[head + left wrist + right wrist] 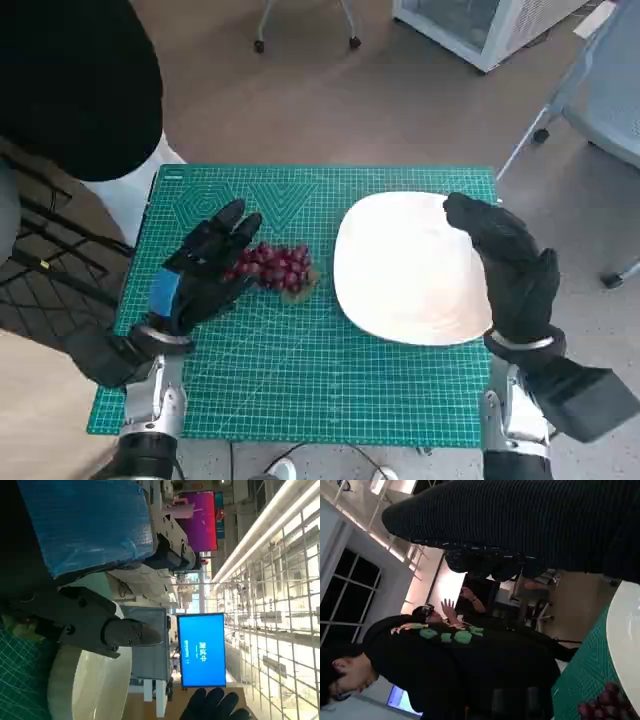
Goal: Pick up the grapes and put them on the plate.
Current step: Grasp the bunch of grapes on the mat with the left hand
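Head view: left robot hand point(205, 268), fingers spread and holding nothing, hovers beside the grapes point(275, 267) on the mat; right robot hand point(510, 268), likewise open, rests over the plate point(400, 270).

Head cam steeply down on mat point(300, 370); wrist cams sideways, both catch plate point(410, 270)

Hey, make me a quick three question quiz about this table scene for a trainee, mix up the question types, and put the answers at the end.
1. True or false: the bunch of dark red grapes already lies on the white square plate.
2. Which hand is at the grapes? A) the blue-taped black left hand B) the black-gloved right hand
3. Fill in: the grapes lie on the green ____ mat.

Key: 1 false; 2 A; 3 cutting.
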### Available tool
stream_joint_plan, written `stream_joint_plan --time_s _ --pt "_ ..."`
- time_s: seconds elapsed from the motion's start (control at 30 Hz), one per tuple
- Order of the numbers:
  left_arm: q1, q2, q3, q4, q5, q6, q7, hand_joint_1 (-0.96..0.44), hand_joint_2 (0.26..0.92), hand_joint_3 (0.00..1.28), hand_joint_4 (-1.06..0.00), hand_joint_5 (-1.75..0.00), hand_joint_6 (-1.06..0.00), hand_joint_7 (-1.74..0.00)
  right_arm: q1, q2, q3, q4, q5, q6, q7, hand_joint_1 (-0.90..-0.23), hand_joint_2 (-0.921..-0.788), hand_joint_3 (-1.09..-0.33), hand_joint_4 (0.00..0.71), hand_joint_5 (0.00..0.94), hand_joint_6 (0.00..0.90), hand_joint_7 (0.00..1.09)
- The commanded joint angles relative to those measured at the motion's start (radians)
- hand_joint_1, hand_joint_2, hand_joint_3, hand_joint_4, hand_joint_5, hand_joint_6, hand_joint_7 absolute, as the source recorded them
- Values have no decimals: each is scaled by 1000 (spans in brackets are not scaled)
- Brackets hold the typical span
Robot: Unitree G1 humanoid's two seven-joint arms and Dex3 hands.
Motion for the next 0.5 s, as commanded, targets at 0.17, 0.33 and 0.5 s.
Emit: stream_joint_plan --time_s 0.17,0.33,0.5 --pt "9 5 -1 -10 -3 6 -7 -280 921 265 -410 0 -491 0 30 -1 2 -10 -6 19 -8 -652 -921 -731 331 6 82 312" --pt "9 5 -2 -14 -5 12 -8 -281 921 264 -411 0 -491 0 36 -1 4 -22 -9 29 -13 -651 -921 -732 331 5 81 311" --pt "12 5 -3 -22 -3 15 -6 -280 921 263 -412 -1 -492 -1 41 -1 7 -35 -12 37 -19 -650 -921 -733 331 5 81 310"
